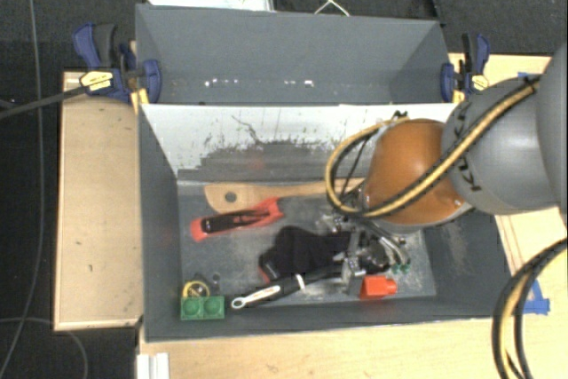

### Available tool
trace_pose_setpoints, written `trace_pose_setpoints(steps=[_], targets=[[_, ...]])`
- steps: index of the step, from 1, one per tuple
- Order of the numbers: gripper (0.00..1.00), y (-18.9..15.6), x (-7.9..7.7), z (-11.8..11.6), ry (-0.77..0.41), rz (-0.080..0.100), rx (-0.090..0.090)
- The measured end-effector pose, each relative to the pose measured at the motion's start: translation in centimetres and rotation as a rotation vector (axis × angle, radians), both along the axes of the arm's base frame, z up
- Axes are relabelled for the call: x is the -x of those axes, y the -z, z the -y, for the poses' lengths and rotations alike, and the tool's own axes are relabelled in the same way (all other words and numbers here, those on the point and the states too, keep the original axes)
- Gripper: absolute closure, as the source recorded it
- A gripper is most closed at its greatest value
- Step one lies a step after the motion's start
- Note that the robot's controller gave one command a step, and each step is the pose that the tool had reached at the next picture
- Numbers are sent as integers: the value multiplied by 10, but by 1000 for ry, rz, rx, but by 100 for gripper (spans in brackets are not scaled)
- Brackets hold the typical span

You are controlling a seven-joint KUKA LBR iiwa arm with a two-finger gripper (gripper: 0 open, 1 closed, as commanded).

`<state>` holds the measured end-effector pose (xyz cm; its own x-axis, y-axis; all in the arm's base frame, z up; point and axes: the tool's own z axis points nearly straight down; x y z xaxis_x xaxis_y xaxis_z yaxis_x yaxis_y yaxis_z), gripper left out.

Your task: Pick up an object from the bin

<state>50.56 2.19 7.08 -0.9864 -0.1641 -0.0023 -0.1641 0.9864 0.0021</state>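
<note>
In the near left corner of the bin (284,58), at seven o'clock, lie a green studded brick (202,307) and a small yellow ring (193,288). At six o'clock is a silver spanner (263,295) with a dark handle.

The gripper (364,264) sits low over the floor at about four o'clock, under the arm's orange cover. Whether it is apart or together I cannot tell, as the wrist hides it, and nothing shows as held.

A small orange-red block (380,286) lies just beside the gripper at its five o'clock. A black crumpled bundle (297,251) touches it or nearly does at its nine o'clock.

Farther back are a red-and-black handled tool (235,221) and then a wooden spoon (266,191) along the far floor.

I judge this to be the grasping step, with the lift not yet begun. The next move calls for closing firmly on one thing alone, likely the bundle's edge or the block, then rising straight up clear of the spanner.
</note>
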Motion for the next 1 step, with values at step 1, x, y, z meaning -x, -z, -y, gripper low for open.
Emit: trace_pose_setpoints(steps=[1], targets=[[0, 0, -20, 7, -141, 12, -1]])
